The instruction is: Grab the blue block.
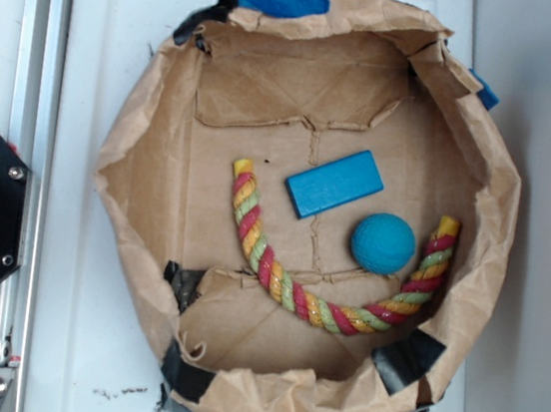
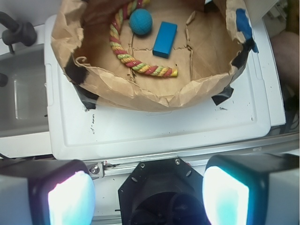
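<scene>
While the arm sits back at its base, the exterior view gives me the layout: a flat rectangular bright-blue block lies on the floor of a crumpled brown paper-and-cardboard nest, near its middle. Its long axis runs diagonally, low at the left and rising to the right. Just beside its lower right corner sits a round teal textured ball, apart from it by a sliver, and a red, yellow and green twisted rope curves beneath both. No fingers show here.

In the wrist view, the gripper fills the near edge, its two pale pads set wide apart with nothing between them. The block lies far ahead, slightly right of centre, well apart from the fingers and beyond the nest's near wall. Its faces look smooth and its edges crisp. I judge the reach must go forward over that wall, with the wrist turned so the fingers close across the block's narrow width.
</scene>
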Tool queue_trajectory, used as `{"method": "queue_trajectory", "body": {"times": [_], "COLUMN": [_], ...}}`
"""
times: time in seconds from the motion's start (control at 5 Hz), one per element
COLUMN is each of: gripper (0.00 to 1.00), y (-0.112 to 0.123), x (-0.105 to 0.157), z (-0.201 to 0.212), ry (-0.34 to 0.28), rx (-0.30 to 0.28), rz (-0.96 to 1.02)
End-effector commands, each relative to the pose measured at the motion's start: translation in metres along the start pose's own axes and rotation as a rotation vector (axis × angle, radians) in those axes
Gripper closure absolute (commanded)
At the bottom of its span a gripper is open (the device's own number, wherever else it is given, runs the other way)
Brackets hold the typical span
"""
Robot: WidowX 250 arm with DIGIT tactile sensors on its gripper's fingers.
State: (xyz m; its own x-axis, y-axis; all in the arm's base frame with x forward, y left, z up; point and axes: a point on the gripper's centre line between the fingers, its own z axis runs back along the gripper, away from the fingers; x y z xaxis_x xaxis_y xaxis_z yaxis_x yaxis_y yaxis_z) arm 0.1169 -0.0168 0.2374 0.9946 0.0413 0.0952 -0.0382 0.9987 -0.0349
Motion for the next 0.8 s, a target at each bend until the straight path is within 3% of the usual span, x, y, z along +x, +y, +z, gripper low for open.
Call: {"method": "queue_trajectory", "body": {"times": [0.0,0.4,0.6], "gripper": [0.00,0.00,0.00], "y": [0.000,0.005,0.007], "x": [0.000,0.059,0.072], "z": [0.000,-0.002,-0.001], "ry": [0.000,-0.112,-0.127], "rx": [0.000,0.033,-0.032], "rz": [0.000,0.011,-0.027]}}
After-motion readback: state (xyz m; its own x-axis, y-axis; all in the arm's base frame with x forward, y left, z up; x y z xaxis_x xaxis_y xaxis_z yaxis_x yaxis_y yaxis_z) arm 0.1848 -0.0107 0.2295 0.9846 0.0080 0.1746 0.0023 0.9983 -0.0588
